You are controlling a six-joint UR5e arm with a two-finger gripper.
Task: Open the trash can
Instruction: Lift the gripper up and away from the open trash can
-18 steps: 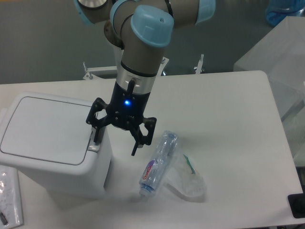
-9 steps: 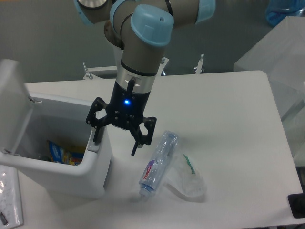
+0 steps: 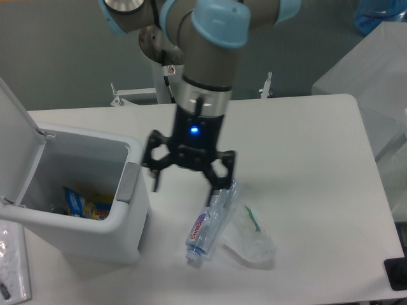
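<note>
Hanging over the tabletop (image 3: 305, 140), the tool (image 3: 186, 183) has its two fingers spread wide apart and holds nothing. One finger (image 3: 154, 178) points down just beside the trash can (image 3: 82, 203), without touching it; the other is over the clear bottle (image 3: 208, 222). The trash can stands at the left with its lid (image 3: 16, 136) raised, and colourful wrappers (image 3: 79, 203) lie inside.
</note>
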